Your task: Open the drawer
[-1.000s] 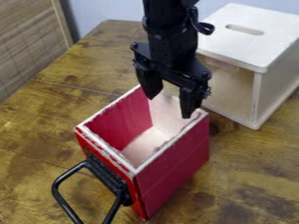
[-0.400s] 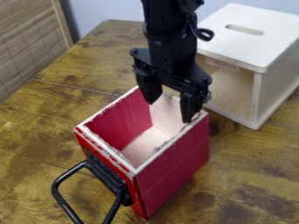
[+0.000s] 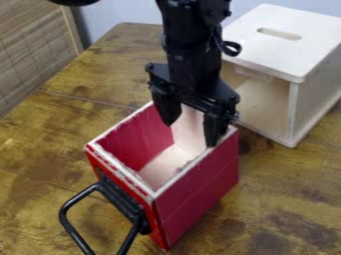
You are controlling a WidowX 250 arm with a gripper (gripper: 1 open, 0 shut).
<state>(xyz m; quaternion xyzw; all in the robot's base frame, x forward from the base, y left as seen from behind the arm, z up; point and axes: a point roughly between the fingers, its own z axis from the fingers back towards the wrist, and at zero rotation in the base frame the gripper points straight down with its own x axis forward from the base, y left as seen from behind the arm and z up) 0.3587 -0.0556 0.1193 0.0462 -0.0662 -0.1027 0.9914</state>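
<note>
drawer (image 3: 198,195) rim partly behind gripper (image 3: 193,118)

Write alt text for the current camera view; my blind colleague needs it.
A black robot gripper, fingers apart, hangs over the far end of an open-topped red box with a black handle, beside a pale wooden box.

Drawer (image 3: 200,203) on table (image 3: 286,194), handle (image 3: 83,227) on its near L side. Slotted box (image 3: 309,75) behind drawer, to R. Woven panel (image 3: 34,45) far L, behind table's L part. Gripper (image 3: 193,125) over drawer's back end, arm (image 3: 196,40) above.
</note>
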